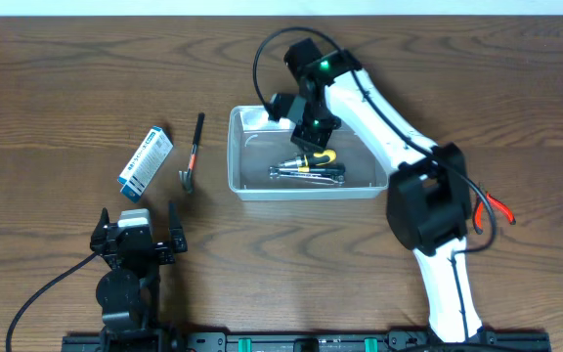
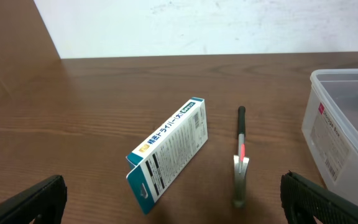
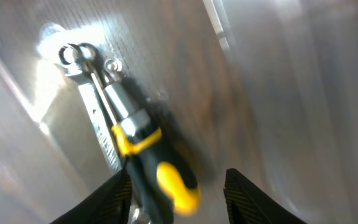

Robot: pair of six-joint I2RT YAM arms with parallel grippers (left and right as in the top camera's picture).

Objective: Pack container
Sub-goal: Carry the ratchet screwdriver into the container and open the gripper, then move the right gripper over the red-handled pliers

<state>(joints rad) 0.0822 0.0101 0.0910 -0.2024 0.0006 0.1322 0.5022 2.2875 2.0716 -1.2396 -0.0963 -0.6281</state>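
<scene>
Matt brown wood-grain table [image 1: 66, 98]; clear, glossy, smooth plastic rectangular container [image 1: 306, 193]; printed white-and-blue cardboard box [image 1: 146, 161]; bright metal wrenches [image 1: 311, 174]; glossy yellow-and-black plastic screwdriver handle [image 1: 313, 159].

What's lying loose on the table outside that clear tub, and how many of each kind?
White-and-blue cardboard box: 1
Small hammer: 1
Red-handled tool, partly hidden behind the arm: 1
Total outside the container: 3
</scene>
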